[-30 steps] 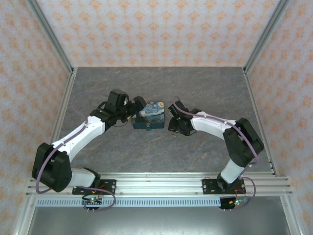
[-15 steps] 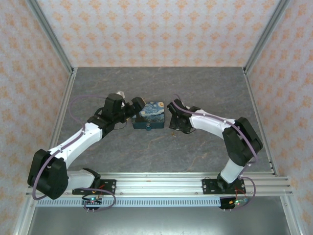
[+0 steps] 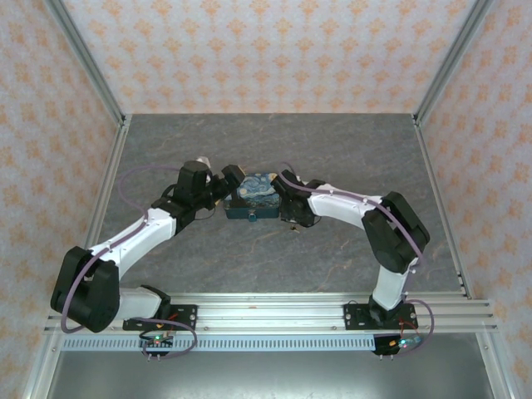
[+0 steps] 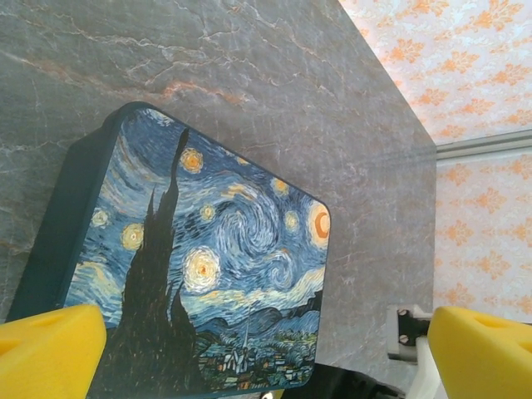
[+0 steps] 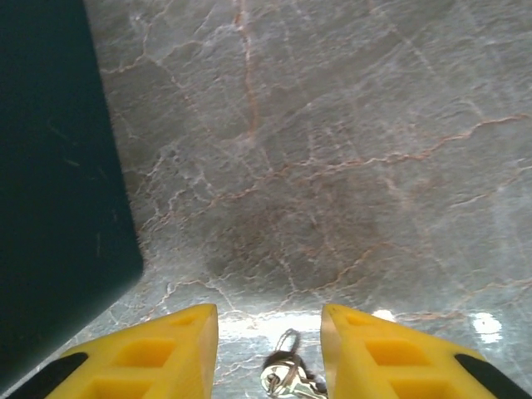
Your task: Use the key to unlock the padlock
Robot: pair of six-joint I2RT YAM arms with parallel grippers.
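The padlocked box, painted with a starry night and edged in teal, lies flat mid-table. My left gripper (image 3: pixel 230 188) is at its left end, open; in the left wrist view the painted face (image 4: pixel 208 258) lies between the two wide-apart yellow fingers (image 4: pixel 50 353). My right gripper (image 3: pixel 288 199) is against the box's right end. In the right wrist view its jaws (image 5: pixel 268 341) stand apart over the table, with the small silver key on its ring (image 5: pixel 287 381) lying between the fingertips, touched by neither. The box's dark teal side (image 5: pixel 50 166) is just to the left.
The grey marbled tabletop (image 3: pixel 349 150) is bounded by patterned walls and metal frame posts (image 3: pixel 91 75). The rail with the arm bases (image 3: pixel 274 314) runs along the near edge. Open tabletop lies behind and in front of the box.
My right gripper has moved left, up against the box's right end, and its jaws have narrowed. The left gripper has shifted slightly at the box's left end and stays wide open.
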